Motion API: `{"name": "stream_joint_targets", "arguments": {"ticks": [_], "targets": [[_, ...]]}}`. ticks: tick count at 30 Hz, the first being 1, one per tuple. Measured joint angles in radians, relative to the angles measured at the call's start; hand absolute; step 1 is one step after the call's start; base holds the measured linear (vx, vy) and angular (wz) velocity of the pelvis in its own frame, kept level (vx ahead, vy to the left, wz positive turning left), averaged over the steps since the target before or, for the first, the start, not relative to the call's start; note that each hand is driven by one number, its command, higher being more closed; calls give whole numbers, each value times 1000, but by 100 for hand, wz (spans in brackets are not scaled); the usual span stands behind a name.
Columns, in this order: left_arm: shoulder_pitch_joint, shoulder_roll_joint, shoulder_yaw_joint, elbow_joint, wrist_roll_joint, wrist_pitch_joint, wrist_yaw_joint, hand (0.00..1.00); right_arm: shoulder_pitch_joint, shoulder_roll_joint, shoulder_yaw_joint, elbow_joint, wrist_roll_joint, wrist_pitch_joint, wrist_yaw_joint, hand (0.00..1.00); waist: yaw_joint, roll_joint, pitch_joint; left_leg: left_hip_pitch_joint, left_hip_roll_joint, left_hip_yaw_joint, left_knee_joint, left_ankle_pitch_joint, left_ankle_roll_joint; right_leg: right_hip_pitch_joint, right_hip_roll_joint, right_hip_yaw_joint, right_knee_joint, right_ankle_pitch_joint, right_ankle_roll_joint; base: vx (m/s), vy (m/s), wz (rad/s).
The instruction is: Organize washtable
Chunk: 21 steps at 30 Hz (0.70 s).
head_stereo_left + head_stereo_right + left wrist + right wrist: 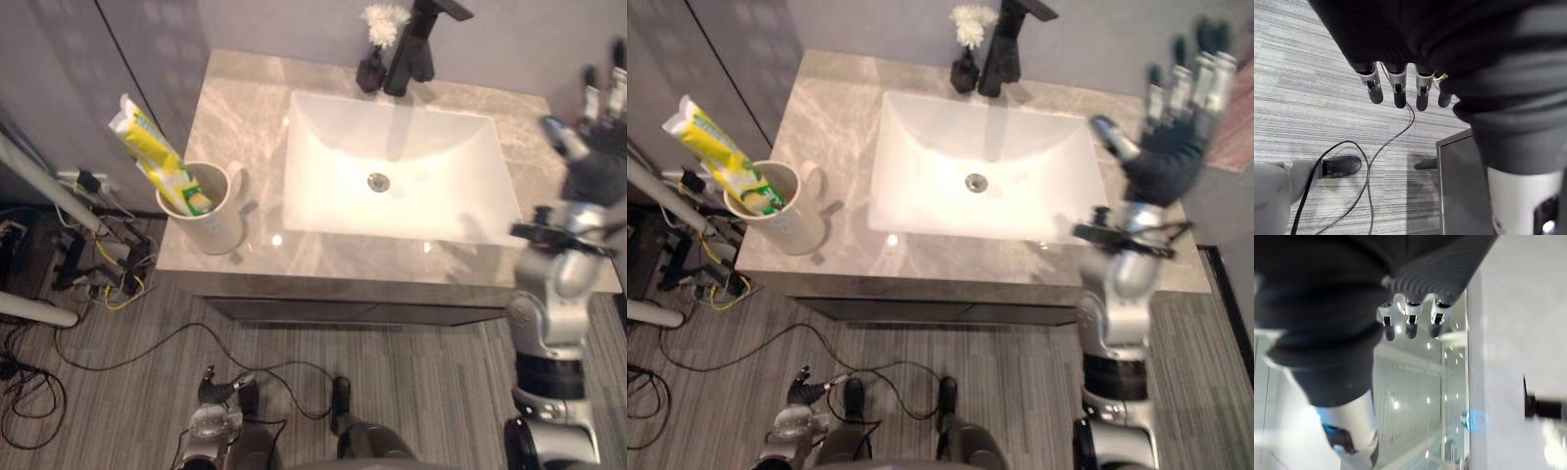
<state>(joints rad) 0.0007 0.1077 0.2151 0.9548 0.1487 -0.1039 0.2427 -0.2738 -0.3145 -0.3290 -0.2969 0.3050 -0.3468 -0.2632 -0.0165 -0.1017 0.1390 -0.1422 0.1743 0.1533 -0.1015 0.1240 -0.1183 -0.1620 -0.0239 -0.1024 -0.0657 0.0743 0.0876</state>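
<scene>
Left eye view: the table [245,108] has a polished top of grey-beige veined stone. Set into it is a white, glossy, rectangular sink [333,186] with sloping walls and a round metal drain [378,181] in the middle. Behind the sink stands an angular matt black faucet [411,44]. Just beside the faucet, on its left, is a small dark vase [370,70] holding a fluffy white flower [385,22]. At the table's front left corner a cream ceramic mug [211,220] stands upright, its handle turned toward the sink. In the mug is a soft toothpaste tube [157,157] in yellow, green and white, one end down inside and the flat crimped end leaning up and out to the left, past the table's edge. The right hand [591,176] is raised over the table's right end, apart from everything on it.

Right eye view: the same layout, and here the right hand shows whole, palm cover dark and ribbed, silver fingers [1190,83] straight and spread wide, the thumb out toward the sink, nothing in its hold.

Left wrist view: the left hand [1396,90] points down at a grey floor [1298,98] with a fine striped texture. Its fingers are straight, side by side, and it holds nothing. A dark, flat-sided cabinet corner [1459,186] stands near it.

Right wrist view: the right hand's fingers hang loose and nearly straight in a row, nothing between them, with a pale smooth wall [1518,308] beyond
</scene>
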Motion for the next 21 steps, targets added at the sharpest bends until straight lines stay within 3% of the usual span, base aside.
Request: {"name": "stream_joint_targets", "arguments": {"ticks": [3,6,9,13,16,19,21], "targets": [[11,-6,32,-12,23,5,-2,0,91,58,-186,-28,-121,-1,-77,0,-26,4,-20,0,0,4,0,-2,0,0,0,6,-8,-2,2,-34,18,-5],[63,-25,19,-162,43,3,-19,0,169,120,-390,-24,-170,-2,-155,0,-27,12,-27,-2,-3,4,0,-4,1,0,-3,5,-9,-2,3,-24,13,-1],[110,-64,33,-165,61,-16,-24,0,253,173,-473,-5,-210,1,-247,0,-29,37,-53,-2,-10,5,0,-7,5,2,-11,-7,-8,-3,5,4,17,4],[165,-128,65,-164,68,-18,-18,0,357,293,-479,24,-276,6,-348,0,-19,69,-71,9,-14,9,0,-9,8,18,-18,-21,-7,-6,10,8,32,10],[175,-157,53,-163,67,-18,8,0,403,387,-434,258,-191,0,-412,0,4,70,-76,44,-9,29,0,-24,9,49,-17,-16,-5,-10,7,-37,26,-5],[173,-172,35,-163,64,-18,18,0,409,405,-362,466,-81,2,-392,0,11,79,-88,49,-10,48,0,-32,12,54,-19,-6,-5,-14,4,-60,26,-13],[158,-174,17,-163,51,-18,18,0,402,406,-320,613,-9,17,-336,0,15,89,-93,52,-15,60,0,-33,14,55,-24,-6,-5,-24,-2,-73,35,-12]]}}
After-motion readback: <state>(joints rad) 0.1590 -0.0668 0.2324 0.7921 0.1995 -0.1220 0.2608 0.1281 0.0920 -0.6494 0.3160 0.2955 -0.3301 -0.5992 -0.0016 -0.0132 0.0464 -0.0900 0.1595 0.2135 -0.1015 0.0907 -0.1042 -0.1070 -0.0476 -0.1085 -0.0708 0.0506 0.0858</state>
